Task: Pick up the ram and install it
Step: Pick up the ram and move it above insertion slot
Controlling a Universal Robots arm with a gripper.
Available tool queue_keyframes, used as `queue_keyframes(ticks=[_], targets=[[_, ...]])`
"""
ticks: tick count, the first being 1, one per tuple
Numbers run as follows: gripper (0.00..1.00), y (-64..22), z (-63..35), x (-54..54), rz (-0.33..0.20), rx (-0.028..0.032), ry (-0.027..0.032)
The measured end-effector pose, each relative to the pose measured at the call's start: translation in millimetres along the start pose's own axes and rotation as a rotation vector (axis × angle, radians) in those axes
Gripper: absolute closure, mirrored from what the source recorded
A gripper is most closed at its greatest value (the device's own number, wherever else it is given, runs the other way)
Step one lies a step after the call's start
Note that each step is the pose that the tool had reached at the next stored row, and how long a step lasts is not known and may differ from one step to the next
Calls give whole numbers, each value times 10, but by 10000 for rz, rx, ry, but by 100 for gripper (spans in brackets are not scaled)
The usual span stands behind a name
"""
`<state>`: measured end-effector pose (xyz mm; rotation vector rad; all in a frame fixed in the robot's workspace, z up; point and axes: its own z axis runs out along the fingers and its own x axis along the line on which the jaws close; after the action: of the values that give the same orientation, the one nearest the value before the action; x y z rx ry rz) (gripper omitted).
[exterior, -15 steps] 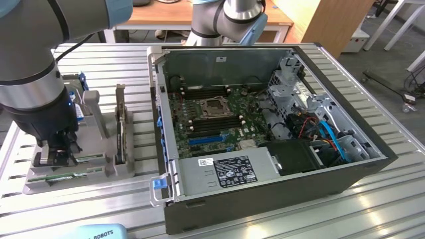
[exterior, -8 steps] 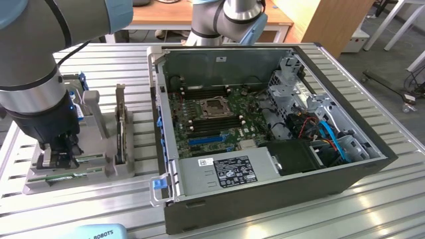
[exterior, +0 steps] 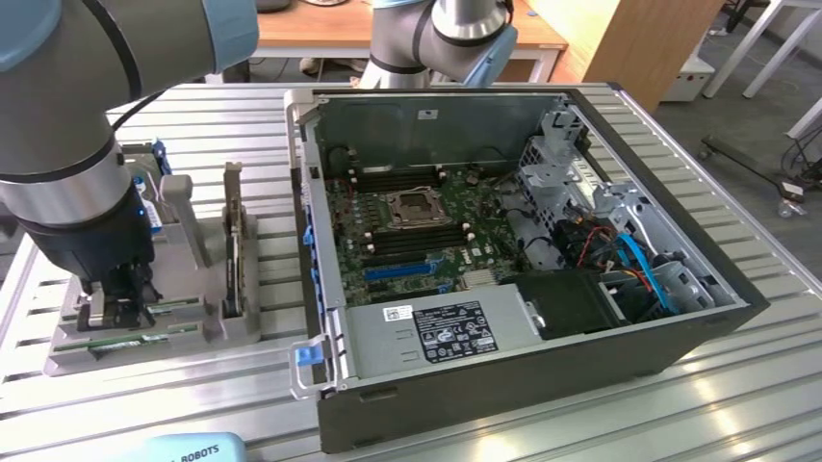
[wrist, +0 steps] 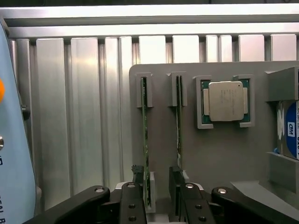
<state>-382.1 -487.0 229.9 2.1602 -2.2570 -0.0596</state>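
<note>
One grey arm [exterior: 77,144] reaches down at the exterior view's left. Its gripper [exterior: 118,306] is low over a grey tray [exterior: 192,339] on the slatted metal table [exterior: 719,404], just beside an open computer case [exterior: 514,241] with its motherboard [exterior: 411,221] bare. In the wrist view, two green sticks stand on edge in the tray's slots. The ram [wrist: 145,130], the one farther from the silver processor [wrist: 225,101], runs down between the fingers [wrist: 176,179]. The jaws stand released on either side of it, not pinching. The second stick [wrist: 179,121] stands between ram and processor. A blue-labelled hard drive [wrist: 289,133] sits beyond the processor.
</note>
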Motion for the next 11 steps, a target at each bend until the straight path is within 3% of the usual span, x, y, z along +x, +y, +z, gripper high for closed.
queue_keyframes(ticks=[11], targets=[[65, -2, 27, 38, -435, -4, 16]])
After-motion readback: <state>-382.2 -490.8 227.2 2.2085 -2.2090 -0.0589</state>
